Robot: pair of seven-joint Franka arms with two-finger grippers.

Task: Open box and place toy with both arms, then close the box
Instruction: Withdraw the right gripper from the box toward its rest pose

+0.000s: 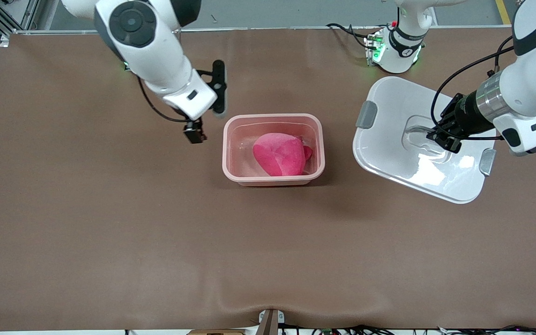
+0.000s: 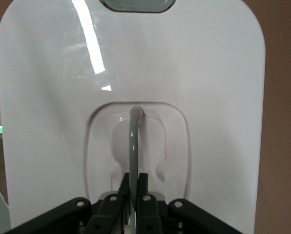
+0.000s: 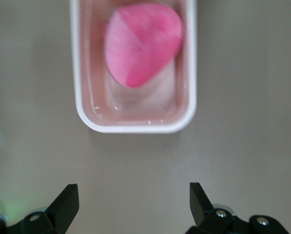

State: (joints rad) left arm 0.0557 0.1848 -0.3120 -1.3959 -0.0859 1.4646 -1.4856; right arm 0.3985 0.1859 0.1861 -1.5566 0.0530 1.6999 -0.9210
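one toy [image 1: 280, 154] beside right hand [image 3: 133, 204]

Hot-pink toy [image 1: 279, 154], pale-pink box [image 1: 273, 179], white lid [image 1: 398, 153].

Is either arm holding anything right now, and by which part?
The left tool grips the lid by its central handle. The right tool is open, holding nothing.

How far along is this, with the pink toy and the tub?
Done: the box stands open and the toy lies inside it. In hand: the left gripper is shut on the handle of the lid, which it holds beside the box. The right gripper is open over the table by the box. Left: putting the lid on.
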